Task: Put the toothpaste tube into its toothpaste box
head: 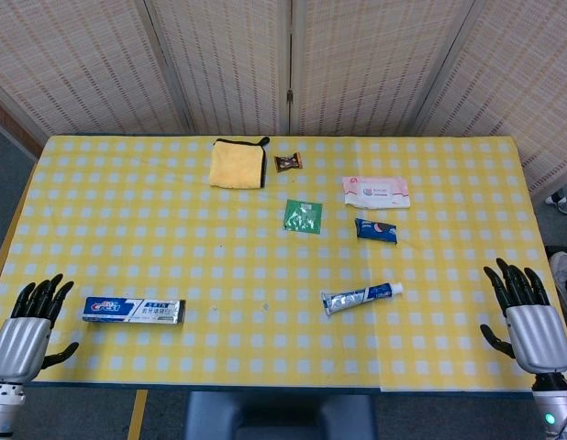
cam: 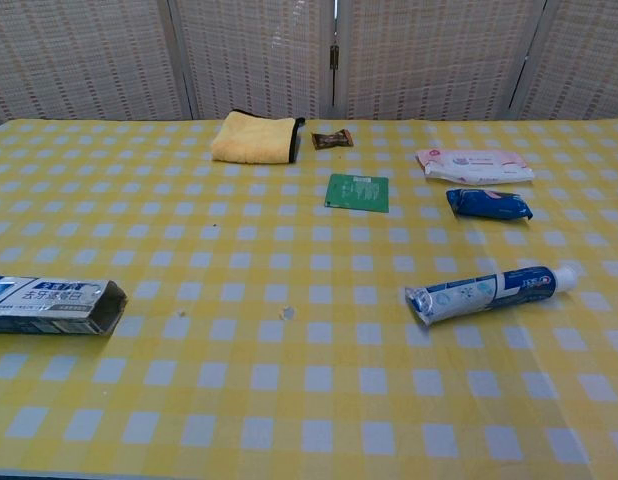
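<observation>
A blue and white toothpaste tube [head: 361,297] [cam: 490,292] lies flat right of the table's middle, its white cap pointing right. The toothpaste box [head: 133,310] [cam: 51,305] lies flat near the front left, its dark open end facing right. My left hand [head: 28,327] hovers at the front left corner, just left of the box, fingers spread and holding nothing. My right hand [head: 527,317] hovers at the front right edge, well right of the tube, fingers spread and empty. Neither hand shows in the chest view.
On the yellow checked tablecloth [head: 219,247] lie a folded yellow cloth [head: 238,164], a small brown candy wrapper [head: 288,162], a green sachet [head: 303,216], a pink-white wipes pack [head: 376,192] and a blue packet [head: 375,229]. Woven screens stand behind.
</observation>
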`<state>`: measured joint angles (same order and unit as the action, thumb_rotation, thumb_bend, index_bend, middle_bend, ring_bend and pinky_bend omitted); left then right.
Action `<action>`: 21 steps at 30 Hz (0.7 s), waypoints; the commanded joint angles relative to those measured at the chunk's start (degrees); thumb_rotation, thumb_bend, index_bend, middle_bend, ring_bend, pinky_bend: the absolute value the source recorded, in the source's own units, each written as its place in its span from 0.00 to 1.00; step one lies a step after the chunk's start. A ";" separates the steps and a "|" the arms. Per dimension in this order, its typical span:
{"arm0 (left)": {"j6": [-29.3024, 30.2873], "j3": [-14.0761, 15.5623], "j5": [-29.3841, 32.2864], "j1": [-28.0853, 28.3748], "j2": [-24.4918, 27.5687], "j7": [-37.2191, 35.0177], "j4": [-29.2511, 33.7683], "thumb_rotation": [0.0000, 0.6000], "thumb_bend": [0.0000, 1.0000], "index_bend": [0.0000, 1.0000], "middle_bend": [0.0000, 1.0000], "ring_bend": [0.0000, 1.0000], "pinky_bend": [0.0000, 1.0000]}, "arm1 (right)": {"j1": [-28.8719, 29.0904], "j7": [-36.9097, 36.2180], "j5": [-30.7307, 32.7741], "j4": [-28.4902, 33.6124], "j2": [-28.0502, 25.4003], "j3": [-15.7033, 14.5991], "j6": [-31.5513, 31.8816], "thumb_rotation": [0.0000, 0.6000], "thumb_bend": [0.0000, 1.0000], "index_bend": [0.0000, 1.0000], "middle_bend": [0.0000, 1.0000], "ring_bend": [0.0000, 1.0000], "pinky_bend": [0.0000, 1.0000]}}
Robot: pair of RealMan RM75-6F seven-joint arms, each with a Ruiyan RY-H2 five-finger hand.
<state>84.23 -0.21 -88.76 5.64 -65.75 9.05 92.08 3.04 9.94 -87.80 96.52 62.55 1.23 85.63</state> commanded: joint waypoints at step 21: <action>-9.86 0.00 -7.36 9.91 -5.36 -9.83 -3.63 1.00 0.19 0.22 0.21 0.18 0.17 | 0.53 -2.21 -1.89 -0.22 -0.76 -0.82 -1.54 1.00 0.28 0.00 0.00 0.00 0.00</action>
<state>76.37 0.41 -95.42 13.58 -69.45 -2.24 89.29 3.46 7.84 -89.75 96.40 61.83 0.42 84.21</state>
